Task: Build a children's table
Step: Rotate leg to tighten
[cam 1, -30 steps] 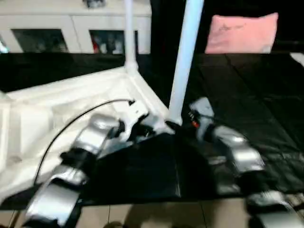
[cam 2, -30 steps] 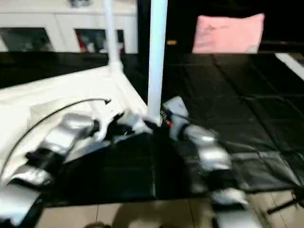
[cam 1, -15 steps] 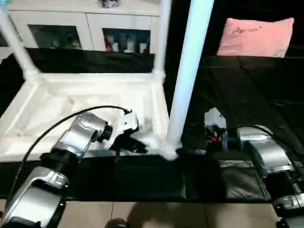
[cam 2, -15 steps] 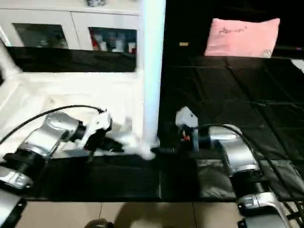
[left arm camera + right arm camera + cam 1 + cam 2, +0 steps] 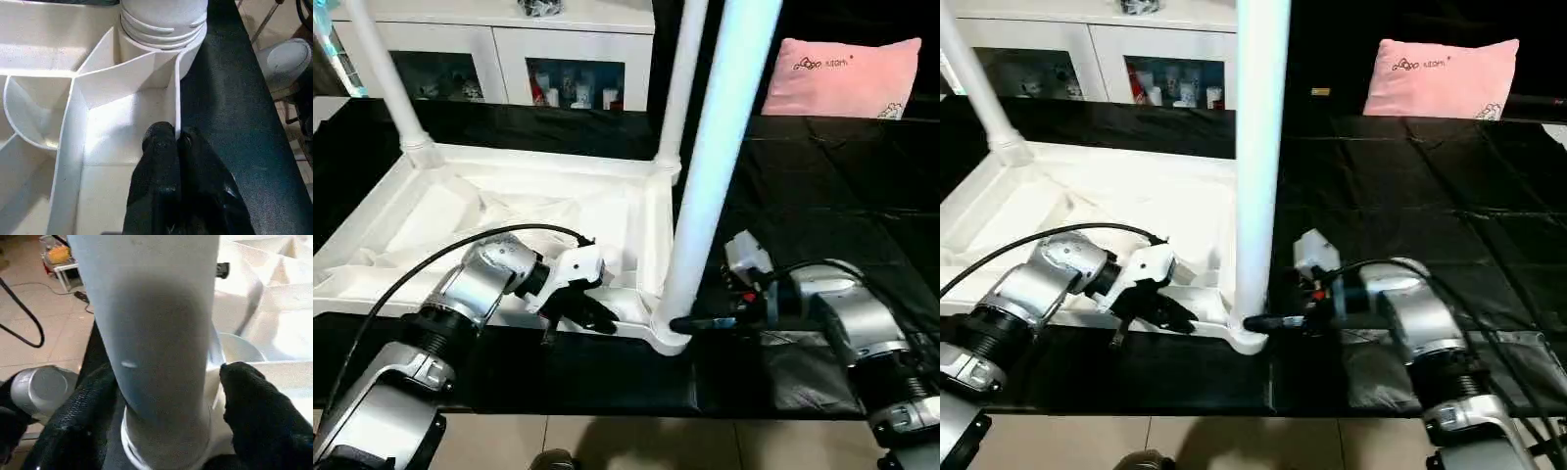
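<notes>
The children's table lies upside down: its white tabletop (image 5: 509, 211) shows its ribbed underside on the black mat. Two white legs stand in the far corner sockets (image 5: 386, 78) (image 5: 677, 88). A third leg (image 5: 720, 166) stands upright in the near right socket. My left gripper (image 5: 175, 142) is shut on the thin rim wall of the tabletop (image 5: 176, 98), just beside that socket (image 5: 161, 29). My right gripper (image 5: 168, 377) is open at the foot of the near leg (image 5: 156, 323). One finger (image 5: 83, 416) lies against the leg and the other (image 5: 254, 401) stands a small gap off it.
A white glass-doored cabinet (image 5: 499, 49) stands behind the tabletop. A pink pillow (image 5: 847, 76) lies at the back right. The black mat (image 5: 822, 196) stretches to the right, and a tiled floor (image 5: 626, 441) begins at its near edge.
The tabletop has turned and come nearer, along with its legs. My right forearm has turned to lie level, with its gripper still at the leg's foot. The left gripper keeps its hold on the rim.
</notes>
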`<state>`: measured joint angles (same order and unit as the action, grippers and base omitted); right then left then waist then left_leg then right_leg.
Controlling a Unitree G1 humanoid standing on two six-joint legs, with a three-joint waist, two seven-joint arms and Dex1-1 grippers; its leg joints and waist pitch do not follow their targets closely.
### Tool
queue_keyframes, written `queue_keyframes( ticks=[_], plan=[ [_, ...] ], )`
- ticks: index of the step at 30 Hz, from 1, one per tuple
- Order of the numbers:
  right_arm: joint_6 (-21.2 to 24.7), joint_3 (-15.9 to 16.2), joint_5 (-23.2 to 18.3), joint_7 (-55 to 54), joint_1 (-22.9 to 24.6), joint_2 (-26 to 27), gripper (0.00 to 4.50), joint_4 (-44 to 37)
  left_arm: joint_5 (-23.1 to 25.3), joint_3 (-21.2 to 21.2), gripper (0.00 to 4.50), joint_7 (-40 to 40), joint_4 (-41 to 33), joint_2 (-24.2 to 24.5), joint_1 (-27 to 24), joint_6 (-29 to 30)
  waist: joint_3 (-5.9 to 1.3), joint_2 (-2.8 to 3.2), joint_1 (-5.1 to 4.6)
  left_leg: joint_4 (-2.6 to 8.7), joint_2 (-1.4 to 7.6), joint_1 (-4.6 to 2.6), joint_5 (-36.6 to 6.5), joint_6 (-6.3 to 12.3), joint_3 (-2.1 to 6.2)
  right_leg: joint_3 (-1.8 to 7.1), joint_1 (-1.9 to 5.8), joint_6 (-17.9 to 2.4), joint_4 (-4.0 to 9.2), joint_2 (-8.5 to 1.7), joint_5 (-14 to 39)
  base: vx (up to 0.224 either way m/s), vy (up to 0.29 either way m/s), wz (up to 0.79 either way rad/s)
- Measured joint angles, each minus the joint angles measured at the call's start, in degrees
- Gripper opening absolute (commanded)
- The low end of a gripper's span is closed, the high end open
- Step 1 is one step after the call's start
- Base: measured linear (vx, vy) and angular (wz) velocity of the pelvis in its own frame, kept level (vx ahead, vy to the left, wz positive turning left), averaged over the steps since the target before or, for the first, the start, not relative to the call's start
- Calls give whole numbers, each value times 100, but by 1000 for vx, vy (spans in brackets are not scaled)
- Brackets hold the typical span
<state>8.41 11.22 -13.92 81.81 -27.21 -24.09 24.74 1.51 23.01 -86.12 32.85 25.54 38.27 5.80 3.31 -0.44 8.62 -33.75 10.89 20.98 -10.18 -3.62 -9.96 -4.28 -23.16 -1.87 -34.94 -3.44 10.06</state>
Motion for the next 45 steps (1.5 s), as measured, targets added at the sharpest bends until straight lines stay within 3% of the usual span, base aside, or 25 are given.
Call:
queue_keyframes(
  ticks=[9,10,21,27,34,40,45],
  plan=[
    [137,42,-48,128,0,41,249,7,0,51,0,-2,-9,4,0,-7,0,0,-1,-1,0,0,0,0,1,-1,1,0,-1,0,0,0,0,0],
    [156,43,-63,128,0,38,224,7,0,52,0,-2,-10,4,0,-8,0,0,-1,-1,0,0,0,0,1,-1,1,0,-1,0,0,0,0,0],
    [384,-62,-141,-71,130,124,205,-167,-44,12,0,37,-45,-41,-1,129,-3,-1,-3,-4,0,-5,0,0,2,0,4,0,-4,0,0,0,0,0],
    [450,-386,83,-1540,244,627,204,-97,118,-258,0,950,216,-252,82,621,-6,1,-113,-7,2,-52,12,-15,1,0,31,24,-7,1,10,0,0,0],
    [459,-863,562,-3968,-127,1514,200,422,259,-676,0,2454,610,-924,351,1437,-7,1,-382,-9,-3,-84,12,-16,-3,7,53,28,6,0,12,0,0,0],
    [490,-1163,904,-5869,-744,2133,199,1073,263,-1094,0,3711,1050,-1583,648,1818,-7,2,-408,3,-11,-65,10,-16,-3,14,31,21,4,0,8,0,0,0],
    [338,-1192,1004,-6154,-846,2203,199,1195,248,-1197,0,3898,1053,-1700,664,1832,-8,4,-361,50,-14,-60,6,-11,-4,14,16,1,3,2,0,0,0,0]
  ],
)
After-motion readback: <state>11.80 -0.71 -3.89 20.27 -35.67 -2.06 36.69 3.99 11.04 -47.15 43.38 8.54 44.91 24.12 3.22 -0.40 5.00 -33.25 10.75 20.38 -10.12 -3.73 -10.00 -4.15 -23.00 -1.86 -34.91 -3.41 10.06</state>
